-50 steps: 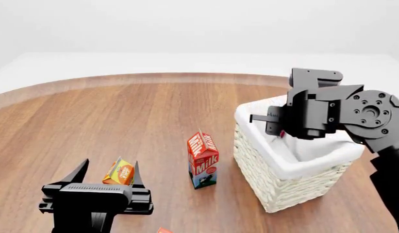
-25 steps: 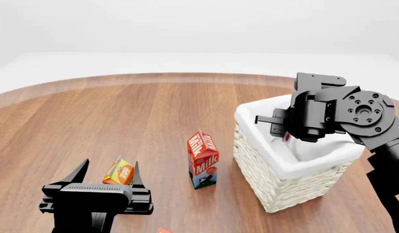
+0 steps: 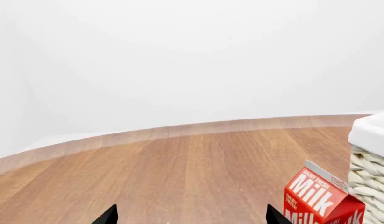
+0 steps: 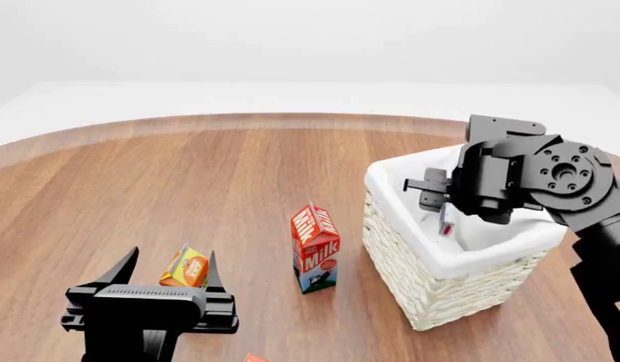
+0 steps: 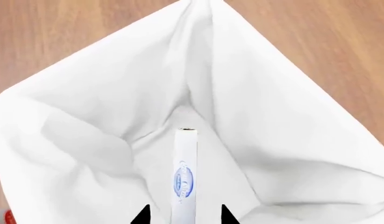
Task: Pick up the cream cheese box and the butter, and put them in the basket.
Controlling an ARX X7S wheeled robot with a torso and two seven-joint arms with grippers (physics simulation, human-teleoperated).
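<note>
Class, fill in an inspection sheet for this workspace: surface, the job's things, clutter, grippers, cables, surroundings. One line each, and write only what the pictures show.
Surface: round wooden table, light rim.
Job's things: cream cheese box, edge-on between the right gripper's fingertips, inside the basket, over its white liner. Butter: only a red sliver at the head view's lower edge, cannot tell.
Clutter: milk carton upright beside the basket, apart from it; small orange carton behind the left gripper.
Grippers: right gripper over the basket, whether clamped or released cannot be told; left gripper open, empty, low over the table.
Cables: nothing seen.
Surroundings: plain white walls and floor.
</note>
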